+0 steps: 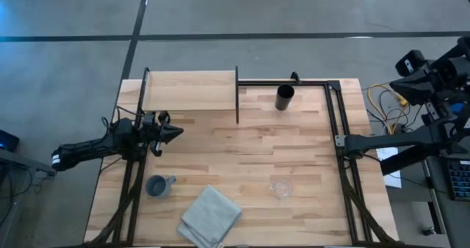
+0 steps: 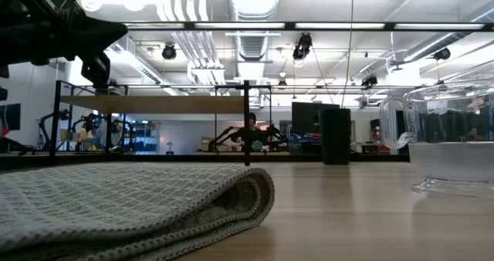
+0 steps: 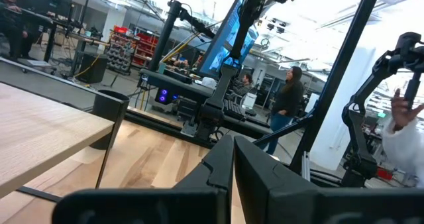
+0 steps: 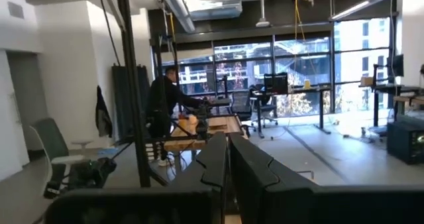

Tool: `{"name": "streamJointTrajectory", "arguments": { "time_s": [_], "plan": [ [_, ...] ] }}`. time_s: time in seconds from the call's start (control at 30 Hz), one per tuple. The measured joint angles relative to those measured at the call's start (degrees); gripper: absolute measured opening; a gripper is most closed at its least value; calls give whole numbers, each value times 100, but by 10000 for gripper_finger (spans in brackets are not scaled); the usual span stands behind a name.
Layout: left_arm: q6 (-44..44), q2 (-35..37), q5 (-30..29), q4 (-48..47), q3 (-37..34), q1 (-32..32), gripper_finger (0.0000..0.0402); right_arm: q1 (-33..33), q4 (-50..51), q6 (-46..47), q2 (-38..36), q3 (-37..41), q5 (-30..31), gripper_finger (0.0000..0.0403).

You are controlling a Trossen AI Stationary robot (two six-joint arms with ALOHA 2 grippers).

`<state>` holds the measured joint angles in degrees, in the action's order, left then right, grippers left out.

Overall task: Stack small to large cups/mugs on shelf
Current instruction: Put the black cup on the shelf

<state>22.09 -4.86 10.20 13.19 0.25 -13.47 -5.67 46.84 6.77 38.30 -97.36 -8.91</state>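
Three vessels are counted on the table, black cup (image 1: 284,97) beside the one shelf (image 1: 191,91), mug (image 1: 158,186) and glass (image 1: 280,188) nearer the cloth (image 1: 211,215), while the left gripper (image 1: 175,131), seemingly closed and empty, is held by the shelf.

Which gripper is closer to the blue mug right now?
Left. The left gripper hovers just behind the mug, on the same side of the table. The right arm is off the table's far right edge, its gripper in the high view.

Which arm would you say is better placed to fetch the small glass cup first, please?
Probably left: its tool sits over the table, nearer the glass cup, while the right tool faces the room, off the table.
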Motion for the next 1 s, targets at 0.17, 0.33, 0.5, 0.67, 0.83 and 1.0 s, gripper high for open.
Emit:
{"name": "streamJointTrajectory", "arguments": {
  "time_s": [0.17, 0.33, 0.5, 0.67, 0.83, 1.0],
  "plan": [
    [0, 0, 0, 2, 0, 2, 0, 2, -1, 208, 0, 0, 0, 13],
    [0, 0, 0, 2, 0, 2, 0, 0, -26, 194, 0, 0, 0, 13],
    [0, 0, 0, 0, 0, 2, 0, 1, -99, 82, 0, 46, 2, 13],
    [0, 0, 0, 2, 0, 1, 0, 2, -107, 73, 1, 199, 37, 13],
    [0, 0, 0, 2, 0, 0, 0, -1, -62, 24, 114, 436, 219, 13],
    [0, 0, 0, -2, 0, 2, 0, -1, 77, -48, 177, 763, 301, 13]
  ]
}}
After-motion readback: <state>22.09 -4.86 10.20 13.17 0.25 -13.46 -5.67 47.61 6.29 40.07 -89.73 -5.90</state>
